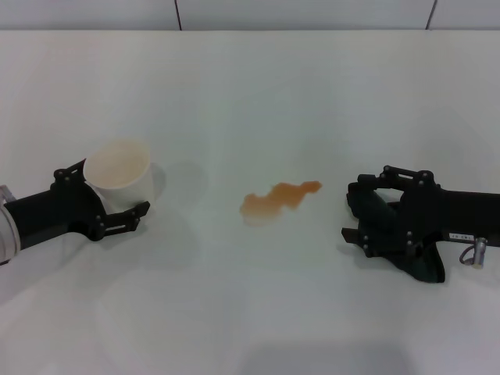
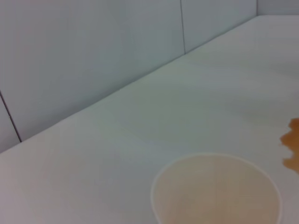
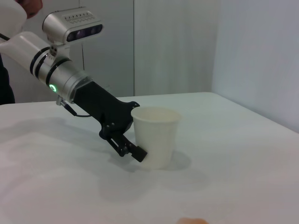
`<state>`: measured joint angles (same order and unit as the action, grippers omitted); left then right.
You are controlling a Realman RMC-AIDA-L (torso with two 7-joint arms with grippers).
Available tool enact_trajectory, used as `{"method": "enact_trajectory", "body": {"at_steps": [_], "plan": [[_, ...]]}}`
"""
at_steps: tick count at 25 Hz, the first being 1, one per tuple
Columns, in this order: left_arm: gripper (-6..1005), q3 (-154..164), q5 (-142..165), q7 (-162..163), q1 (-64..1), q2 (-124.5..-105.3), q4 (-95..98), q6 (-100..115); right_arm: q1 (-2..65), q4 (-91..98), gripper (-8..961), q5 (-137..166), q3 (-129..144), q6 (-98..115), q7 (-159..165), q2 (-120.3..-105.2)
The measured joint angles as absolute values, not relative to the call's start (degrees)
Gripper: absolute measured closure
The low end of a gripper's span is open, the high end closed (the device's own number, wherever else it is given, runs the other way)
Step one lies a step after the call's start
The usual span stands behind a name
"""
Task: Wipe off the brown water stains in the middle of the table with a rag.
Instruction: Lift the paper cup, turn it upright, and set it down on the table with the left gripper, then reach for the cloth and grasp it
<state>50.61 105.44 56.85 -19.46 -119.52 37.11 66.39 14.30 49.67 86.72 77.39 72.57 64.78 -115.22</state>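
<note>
Fingers of the right gripper point(image 1: 367, 220) pinching the rag point(image 1: 373, 211): sweep flat across the brown water stains point(image 1: 275, 199), worktop point(image 1: 250, 94) contact throughout.

Brown water stains point(image 1: 277, 198): wavy orange streak mid-table point(image 1: 250, 94), paler blotchy end toward 8 o'clock. My rag point(image 1: 373, 212) sits bunched at 3 o'clock of it.

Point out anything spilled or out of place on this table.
An orange-brown puddle, the brown water stains, lies mid-table between the arms. The left tool grips an upright white cup; the right tool holds the dark rag beside the spill.
</note>
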Motion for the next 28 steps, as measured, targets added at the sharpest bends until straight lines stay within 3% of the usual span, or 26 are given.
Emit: {"method": "enact_trajectory", "body": {"at_steps": [14, 22, 27, 28], "plan": [[117, 57.9, 102.7, 63.5, -8.9, -119.49, 50.6, 67.3, 14.3, 48.9, 97, 86.8, 77.4, 72.3, 64.8, -115.22], [118, 53.8, 100.4, 70.5, -3.6, -119.14, 63.7, 79.6, 13.6, 48.9, 98, 83.9, 77.8, 73.5, 64.8, -115.22], [119, 45.6, 99.8, 74.9, -4.3, -118.66, 68.7, 89.5, 13.7, 48.9, 98, 82.3, 77.8, 74.5, 65.2, -115.22], [119, 40.7, 100.1, 77.7, -5.7, -117.75, 70.5, 94.5, 13.8, 48.9, 98, 82.0, 77.9, 74.6, 65.3, -115.22]]}}
